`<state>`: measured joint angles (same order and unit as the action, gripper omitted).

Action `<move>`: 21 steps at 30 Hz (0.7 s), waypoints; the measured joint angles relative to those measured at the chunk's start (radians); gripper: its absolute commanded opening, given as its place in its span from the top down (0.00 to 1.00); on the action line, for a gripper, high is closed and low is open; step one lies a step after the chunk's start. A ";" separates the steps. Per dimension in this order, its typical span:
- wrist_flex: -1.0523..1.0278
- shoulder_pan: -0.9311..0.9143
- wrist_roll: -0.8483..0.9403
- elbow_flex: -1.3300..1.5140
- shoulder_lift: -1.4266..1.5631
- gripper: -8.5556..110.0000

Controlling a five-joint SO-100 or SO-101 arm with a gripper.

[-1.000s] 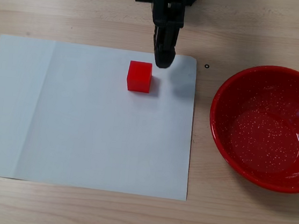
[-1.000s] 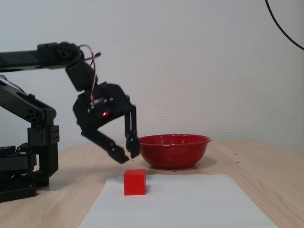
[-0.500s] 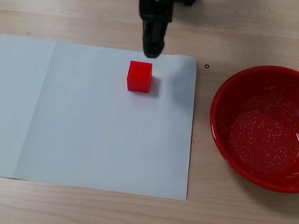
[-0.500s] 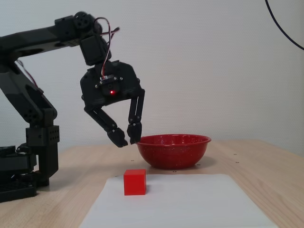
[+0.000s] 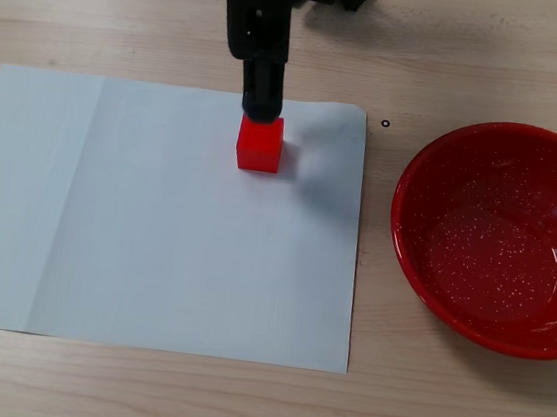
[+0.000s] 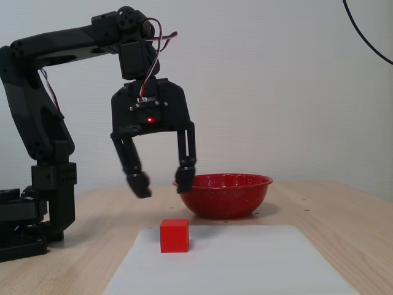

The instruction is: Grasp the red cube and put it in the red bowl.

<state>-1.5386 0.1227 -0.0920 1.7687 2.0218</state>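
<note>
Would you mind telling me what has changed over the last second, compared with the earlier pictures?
The black two-finger gripper has risen, swung upright and spread its jaws wide; from above it has shifted left in the picture, so that it now hangs open over the small red cube. Nothing has been grasped. The cube, the white paper sheet and the large glossy red bowl have stayed where they were.

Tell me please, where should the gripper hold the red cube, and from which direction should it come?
Probably from straight above, closing on two opposite side faces. The red cube sits flat on the white paper, with free space on every side. The gripper hangs open above it, its fingers spread wider than the cube, so a plain descent looks sufficient.
</note>
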 measured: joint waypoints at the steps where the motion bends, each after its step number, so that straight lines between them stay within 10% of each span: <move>1: 0.000 0.002 -0.005 -0.002 -0.005 0.64; 21: 0.169 -0.003 -0.012 0.031 -0.104 0.54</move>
<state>-1.3698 0.1197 -0.1043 1.7994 1.9175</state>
